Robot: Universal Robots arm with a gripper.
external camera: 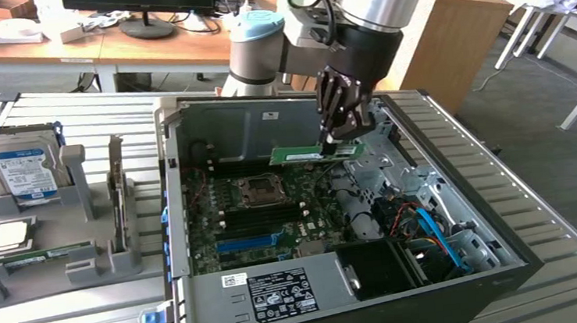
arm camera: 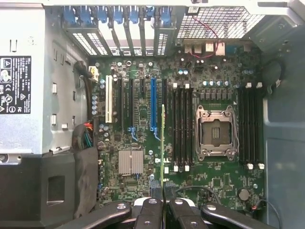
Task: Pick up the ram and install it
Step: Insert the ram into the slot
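Exterior view shows you the claw [external camera: 336, 135] clenched near the middle of the ram [external camera: 307, 154], holding it level above the motherboard [external camera: 262, 215] inside the open computer case [external camera: 244, 126]. Your wrist view has it edge-on, just beside the black memory slots [arm camera: 183, 129].

Open desktop computer case [external camera: 248, 126] lying on a slatted metal table [external camera: 564, 208].
Inside the case, a green motherboard [external camera: 261, 211] carries a CPU socket [arm camera: 215, 132], a blue expansion slot [arm camera: 153, 105] and a small silver heatsink [arm camera: 130, 161]. A labelled power supply [external camera: 268, 288] sits at one end. Beside the case, on the exterior view's left, a grey stand [external camera: 48, 280] holds an upright hard drive [external camera: 23, 169] and a processor chip [external camera: 7, 237].
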